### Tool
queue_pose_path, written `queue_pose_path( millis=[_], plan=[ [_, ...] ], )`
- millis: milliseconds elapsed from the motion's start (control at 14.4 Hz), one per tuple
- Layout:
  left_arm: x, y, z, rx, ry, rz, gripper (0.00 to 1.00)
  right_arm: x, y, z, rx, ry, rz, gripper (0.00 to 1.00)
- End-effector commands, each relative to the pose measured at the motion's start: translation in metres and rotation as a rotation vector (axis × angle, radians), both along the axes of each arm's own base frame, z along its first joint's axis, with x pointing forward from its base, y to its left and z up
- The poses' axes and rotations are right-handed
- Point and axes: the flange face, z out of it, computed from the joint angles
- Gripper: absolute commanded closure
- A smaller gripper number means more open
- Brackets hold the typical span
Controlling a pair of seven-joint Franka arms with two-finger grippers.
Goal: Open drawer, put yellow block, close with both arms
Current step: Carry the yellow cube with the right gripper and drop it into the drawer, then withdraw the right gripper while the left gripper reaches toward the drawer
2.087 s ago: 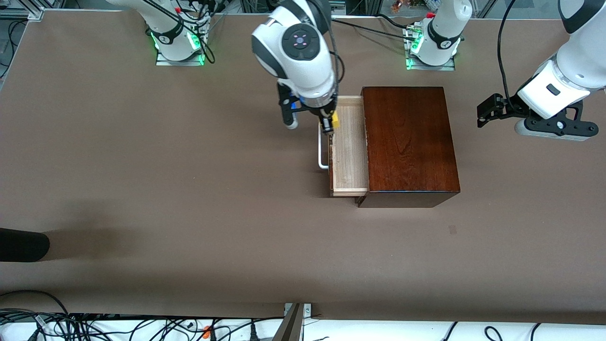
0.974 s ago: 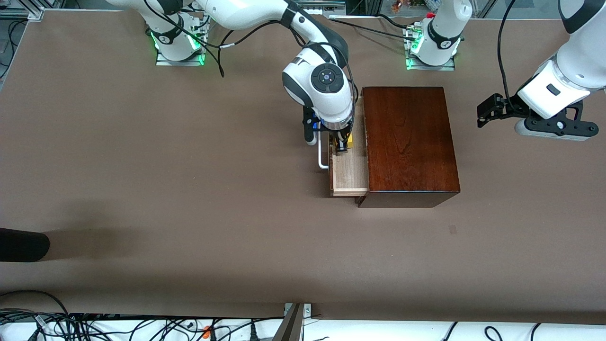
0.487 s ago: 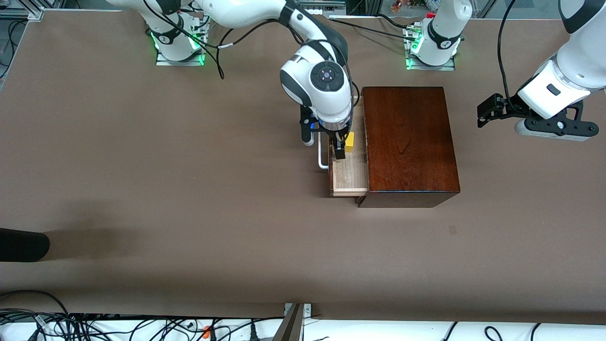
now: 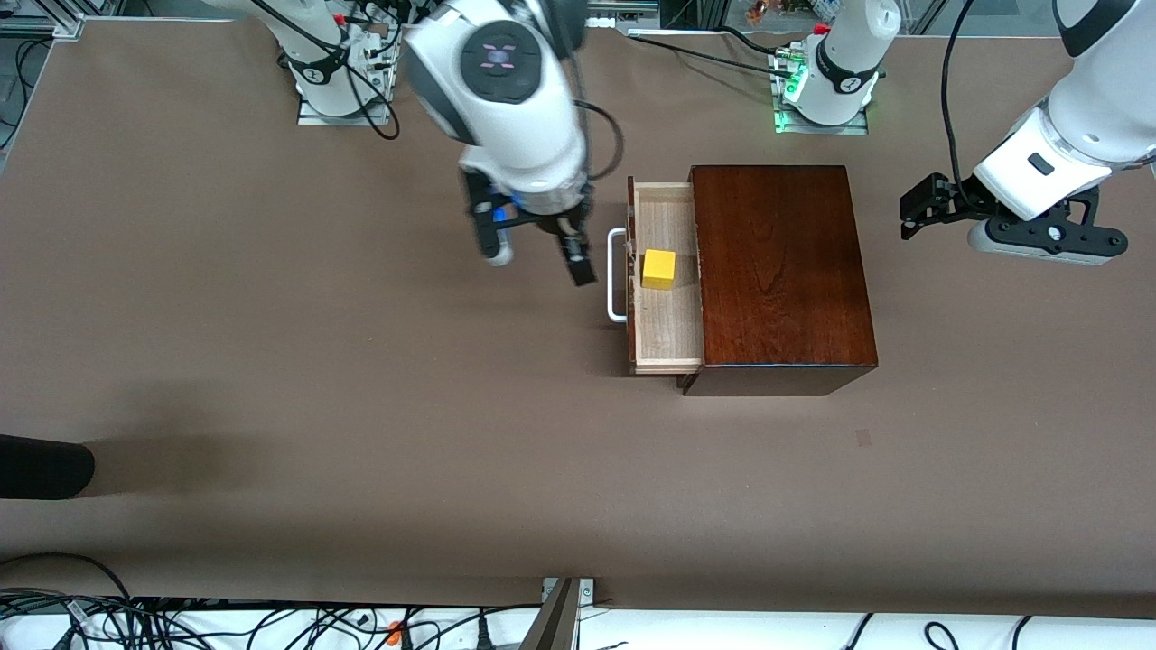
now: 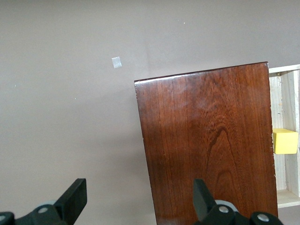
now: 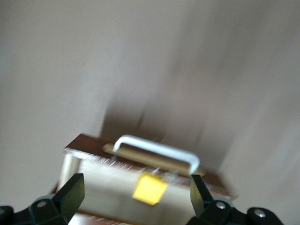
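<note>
From my station I see the worktop [image 4: 271, 361] covered in a plain matte brown sheet, evenly lit. A small pale mark [image 4: 863, 438] sits on it toward the front camera. Along the near edge runs a white strip with tangled black cables [image 4: 135, 618]. A dark rounded object [image 4: 41, 466] pokes in at one side.

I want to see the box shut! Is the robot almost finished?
Nearly! Done: the drawer is open and the yellow block sits inside. Now: the right gripper hangs open, empty, over the table beside the handle; the left gripper, open, waits over the table beside the wooden box. Left: pushing the drawer shut.
</note>
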Motion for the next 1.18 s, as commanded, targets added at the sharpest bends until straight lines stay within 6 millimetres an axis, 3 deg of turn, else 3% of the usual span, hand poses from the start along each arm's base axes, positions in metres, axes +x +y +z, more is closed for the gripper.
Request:
queue_pose_path(
  millis=[0, 139, 348, 557, 835, 1113],
  plan=[
    [-0.004, -0.002, 0.006, -0.02, 0.012, -0.015, 0.0, 0.001, -0.062, 0.008, -0.052, 0.057, 0.235, 0.0],
    [-0.013, -0.016, 0.0, -0.012, 0.076, -0.046, 0.0, 0.005, -0.13, 0.011, -0.055, 0.071, 0.414, 0.0],
    [-0.019, -0.07, -0.02, -0.007, 0.126, -0.199, 0.0, 0.005, -0.235, 0.019, -0.007, 0.077, 0.593, 0.0],
    [-0.023, -0.13, -0.048, -0.024, 0.167, -0.347, 0.0, 0.006, -0.319, 0.03, 0.047, 0.055, 0.739, 0.0],
    [-0.002, -0.211, -0.066, -0.119, 0.162, -0.587, 0.0, 0.013, -0.417, 0.039, 0.051, 0.038, 1.002, 0.0],
    [-0.011, -0.293, -0.096, -0.195, 0.054, -0.854, 0.0, 0.018, -0.475, 0.045, 0.028, 0.005, 1.162, 0.0]
  ],
)
